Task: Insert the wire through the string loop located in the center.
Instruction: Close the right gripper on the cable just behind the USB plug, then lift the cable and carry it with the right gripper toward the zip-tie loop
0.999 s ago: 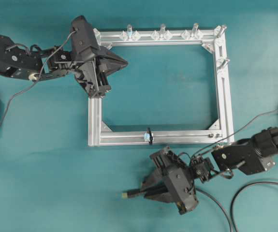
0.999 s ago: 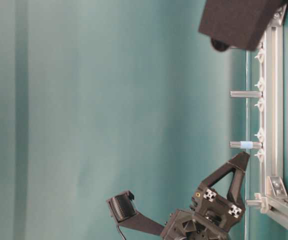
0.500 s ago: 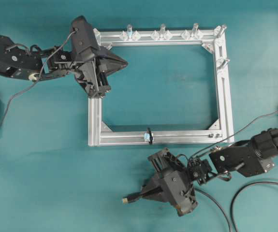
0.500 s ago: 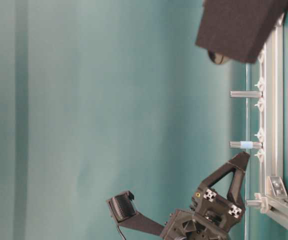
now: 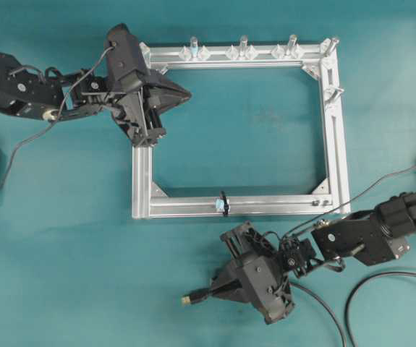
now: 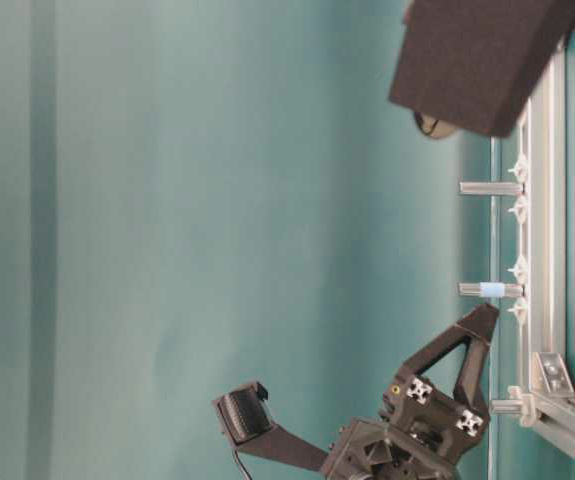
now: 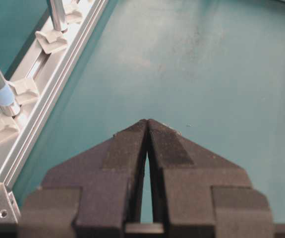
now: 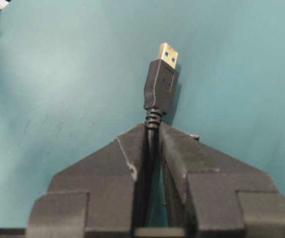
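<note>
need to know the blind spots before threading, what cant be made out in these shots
- String loop: too small in the overhead view to show its opening; cut off by the table-level view's right edge.
- Wire: behind the right gripper the jaws hide it in the right wrist view; overhead, the arm covers it.
- Left gripper: the frame's bar under it is hidden overhead.

A robotics lab test bench, by the look of it. A table point(image 5: 63, 275) covered in plain teal carries an aluminium frame point(image 5: 336, 144) with upright pegs, flanked by two black robot arms trailing cables.
</note>
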Available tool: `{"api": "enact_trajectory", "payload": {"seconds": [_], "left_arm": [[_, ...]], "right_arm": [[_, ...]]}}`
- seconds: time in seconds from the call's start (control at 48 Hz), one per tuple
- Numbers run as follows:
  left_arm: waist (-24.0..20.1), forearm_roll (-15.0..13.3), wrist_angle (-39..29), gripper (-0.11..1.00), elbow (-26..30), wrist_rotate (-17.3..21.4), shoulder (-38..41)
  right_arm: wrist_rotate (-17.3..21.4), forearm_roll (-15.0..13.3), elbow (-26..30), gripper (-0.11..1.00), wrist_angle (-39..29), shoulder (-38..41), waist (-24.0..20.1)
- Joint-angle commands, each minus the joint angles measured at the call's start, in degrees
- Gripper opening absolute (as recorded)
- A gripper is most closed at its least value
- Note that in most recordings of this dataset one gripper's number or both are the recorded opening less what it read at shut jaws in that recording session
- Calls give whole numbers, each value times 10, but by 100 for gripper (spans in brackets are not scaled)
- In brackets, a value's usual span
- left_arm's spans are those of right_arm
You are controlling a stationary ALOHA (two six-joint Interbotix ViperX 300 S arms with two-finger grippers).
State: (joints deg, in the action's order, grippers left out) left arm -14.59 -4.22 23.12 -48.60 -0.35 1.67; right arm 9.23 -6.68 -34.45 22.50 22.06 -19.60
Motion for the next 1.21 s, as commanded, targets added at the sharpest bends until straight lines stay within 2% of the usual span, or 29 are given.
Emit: {"api": "enact_trajectory", "payload": {"seconds": [0.0,0.25,0.812,1.187], "left_arm": [[2,2,2,0,4,0,-14],[2,2,3,0,1,0,-21],[8,2,2,0,-8,0,-34],[19,2,2,0,-7,-1,-34]], "right_arm": [[-1,1,8,11,-6,-6,3],[-1,1,3,11,-11,-37,2],[-1,1,-13,11,-77,-140,3],[-1,1,-11,11,-98,-151,3]]}}
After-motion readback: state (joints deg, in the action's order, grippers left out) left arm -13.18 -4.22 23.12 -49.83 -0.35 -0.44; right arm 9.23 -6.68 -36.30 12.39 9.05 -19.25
